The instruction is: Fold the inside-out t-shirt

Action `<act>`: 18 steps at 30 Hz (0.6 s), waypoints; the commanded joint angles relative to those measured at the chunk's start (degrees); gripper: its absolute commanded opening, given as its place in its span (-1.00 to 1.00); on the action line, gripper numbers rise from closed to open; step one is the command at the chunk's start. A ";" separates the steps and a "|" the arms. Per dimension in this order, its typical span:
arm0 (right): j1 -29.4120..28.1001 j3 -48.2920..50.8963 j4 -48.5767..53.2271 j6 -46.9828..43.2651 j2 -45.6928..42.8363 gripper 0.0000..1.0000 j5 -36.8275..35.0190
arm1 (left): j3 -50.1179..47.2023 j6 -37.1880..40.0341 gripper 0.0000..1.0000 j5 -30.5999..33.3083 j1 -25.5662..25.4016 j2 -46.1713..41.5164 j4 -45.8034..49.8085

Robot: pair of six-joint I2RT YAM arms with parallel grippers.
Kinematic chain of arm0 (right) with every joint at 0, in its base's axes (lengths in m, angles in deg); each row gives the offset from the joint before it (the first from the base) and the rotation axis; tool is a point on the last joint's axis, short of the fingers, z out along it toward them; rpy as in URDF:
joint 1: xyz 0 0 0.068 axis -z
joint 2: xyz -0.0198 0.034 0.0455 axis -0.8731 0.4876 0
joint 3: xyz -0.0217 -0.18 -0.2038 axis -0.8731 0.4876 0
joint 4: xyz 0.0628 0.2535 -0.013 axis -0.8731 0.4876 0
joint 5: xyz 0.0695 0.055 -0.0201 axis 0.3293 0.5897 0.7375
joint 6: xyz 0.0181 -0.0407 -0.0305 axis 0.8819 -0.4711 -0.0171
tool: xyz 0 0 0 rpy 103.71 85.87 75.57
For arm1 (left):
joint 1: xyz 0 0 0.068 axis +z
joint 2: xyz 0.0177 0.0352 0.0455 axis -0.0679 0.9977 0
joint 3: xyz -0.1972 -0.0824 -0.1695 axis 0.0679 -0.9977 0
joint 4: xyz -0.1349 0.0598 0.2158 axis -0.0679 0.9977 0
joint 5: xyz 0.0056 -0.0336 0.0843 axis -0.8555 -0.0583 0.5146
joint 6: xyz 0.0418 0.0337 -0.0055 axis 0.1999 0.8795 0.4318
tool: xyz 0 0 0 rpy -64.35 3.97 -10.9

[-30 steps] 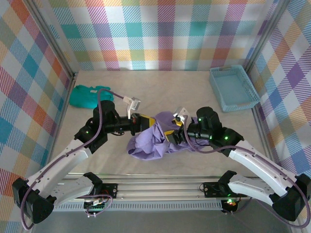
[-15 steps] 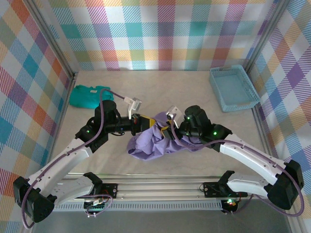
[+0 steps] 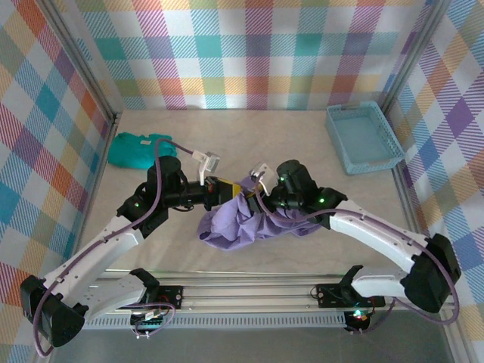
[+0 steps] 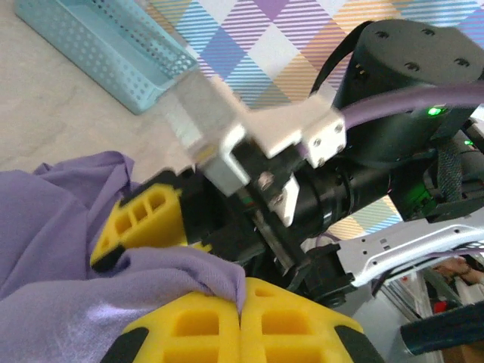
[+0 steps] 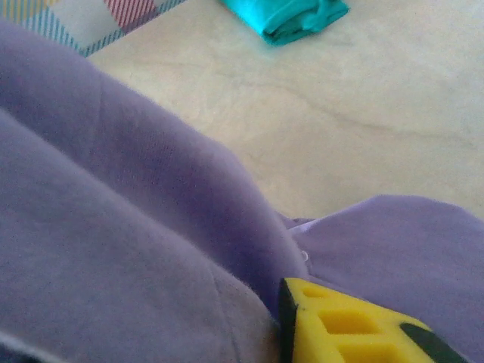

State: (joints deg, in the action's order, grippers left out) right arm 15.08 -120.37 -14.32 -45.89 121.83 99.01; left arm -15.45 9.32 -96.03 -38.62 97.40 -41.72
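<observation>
Cloth in a heap and no fold made yet: the inside-out t-shirt point(image 3: 238, 223) lies bunched near the middle of the table point(image 3: 302, 144), towards the near edge, with both arms reaching in over its upper edge. It sits well apart from the teal garment point(image 3: 138, 150) at the far left and the blue basket point(image 3: 338, 142) at the far right. From where I stand this looks like the gathering stage, getting two holds on the shirt so it can be lifted and spread flat. The left gripper point(image 4: 240, 302) has its yellow pads pressed together with a ridge of purple fabric pinched between them. The right gripper point(image 3: 254, 197) is pushed into the cloth just beside it. Its wrist view shows one yellow finger point(image 5: 355, 325) against the fabric, but I cannot tell whether its jaws, partly open and closing, have caught anything. Once that second hold is sure, the next move, I would judge, calls for the left gripper to let go, leaving the shirt to the right one. That would let the shirt hang from that one hold and show a hem or shoulder line. The two claws are crowded close, so they risk fouling each other.
</observation>
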 commanded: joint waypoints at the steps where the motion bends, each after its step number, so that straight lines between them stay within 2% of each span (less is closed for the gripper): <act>1: 0.38 -1.48 -2.42 2.87 -1.50 -0.83 4.67 | 1.96 2.53 -1.00 8.11 0.36 -2.21 3.95; 3: 2.22 -0.78 -2.41 4.35 -4.73 -1.00 8.25 | 2.29 2.87 -1.00 19.31 0.35 -2.45 8.50; 5: 4.70 0.92 -4.90 7.66 -7.63 -1.00 13.69 | 2.78 2.78 -1.00 30.05 0.35 -1.86 13.67; 7: 6.22 2.89 -9.36 12.01 -9.29 -1.00 18.52 | 3.41 3.47 -0.99 34.60 0.35 0.09 16.50; 11: 6.45 4.78 -16.15 18.47 -8.22 -1.00 22.61 | 4.20 2.98 -0.77 34.42 -0.14 2.38 17.75; 18: 6.83 5.49 -20.34 22.50 -6.12 -1.00 21.17 | 1.21 0.64 -0.25 29.21 -1.26 -1.31 16.97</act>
State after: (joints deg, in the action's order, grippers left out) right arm 21.53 -114.79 -29.32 -26.89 115.45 118.46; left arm -13.22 11.03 -66.31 -39.45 98.67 -25.88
